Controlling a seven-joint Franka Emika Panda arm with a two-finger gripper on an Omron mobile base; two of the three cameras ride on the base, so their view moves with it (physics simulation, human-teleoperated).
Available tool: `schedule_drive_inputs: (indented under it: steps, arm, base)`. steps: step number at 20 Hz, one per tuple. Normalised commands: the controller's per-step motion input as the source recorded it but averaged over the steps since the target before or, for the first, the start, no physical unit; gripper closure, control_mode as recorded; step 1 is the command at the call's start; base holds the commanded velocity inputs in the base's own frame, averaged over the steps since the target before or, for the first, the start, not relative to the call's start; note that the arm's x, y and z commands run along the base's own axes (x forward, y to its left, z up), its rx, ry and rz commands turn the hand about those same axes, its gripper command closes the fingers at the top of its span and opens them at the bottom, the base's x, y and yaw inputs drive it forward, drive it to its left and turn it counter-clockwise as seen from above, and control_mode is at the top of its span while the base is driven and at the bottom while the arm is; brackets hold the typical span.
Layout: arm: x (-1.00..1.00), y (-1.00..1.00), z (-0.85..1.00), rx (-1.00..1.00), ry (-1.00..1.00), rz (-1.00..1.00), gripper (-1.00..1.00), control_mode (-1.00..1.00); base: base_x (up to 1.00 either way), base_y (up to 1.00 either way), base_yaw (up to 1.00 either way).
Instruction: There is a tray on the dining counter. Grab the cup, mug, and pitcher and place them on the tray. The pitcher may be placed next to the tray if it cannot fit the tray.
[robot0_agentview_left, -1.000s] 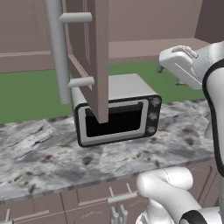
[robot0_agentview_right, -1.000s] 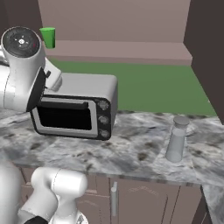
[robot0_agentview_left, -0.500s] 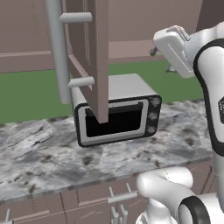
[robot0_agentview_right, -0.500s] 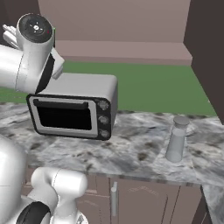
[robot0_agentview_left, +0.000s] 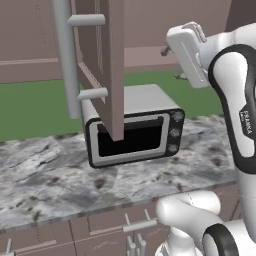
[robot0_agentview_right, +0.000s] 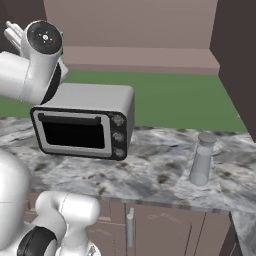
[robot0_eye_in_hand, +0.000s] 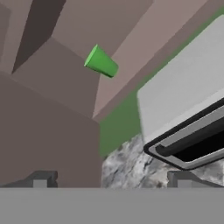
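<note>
The gripper (robot0_eye_in_hand: 109, 180) hung released, fingertips (robot0_eye_in_hand: 41, 178) spread wide with nothing between them; the cup (robot0_eye_in_hand: 101, 62) stood on the brown shelf (robot0_eye_in_hand: 131, 57) inside the wall cabinet, well apart from the hand; the pitcher (robot0_agentview_right: 202, 159) stood upright on the marbled worktop (robot0_agentview_right: 155, 172) toward its right end, near the front edge, apart from the toaster oven (robot0_agentview_right: 85, 120).

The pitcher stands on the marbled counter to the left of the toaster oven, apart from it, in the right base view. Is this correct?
Not fully. The pitcher does stand upright on the marbled counter, apart from the toaster oven, but it is to the right of the oven, not the left. The right base view shows this.
</note>
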Motion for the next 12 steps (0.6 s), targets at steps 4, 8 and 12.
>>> schedule_drive_inputs:
  steps: [4, 8, 12]
  arm:
    - [0.26, 0.21, 0.0, 0.22, 0.0, -0.07, -1.0, -1.0]
    - [0.43, 0.13, 0.0, 0.2, 0.0, -0.09, -1.0, -1.0]
    - [0.7, 0.01, 0.04, 0.11, 0.01, -0.01, -1.0, -1.0]
  base:
    - [0.0, 0.0, 0.0]
    - [0.0, 0.0, 0.0]
    - [0.0, 0.0, 0.0]
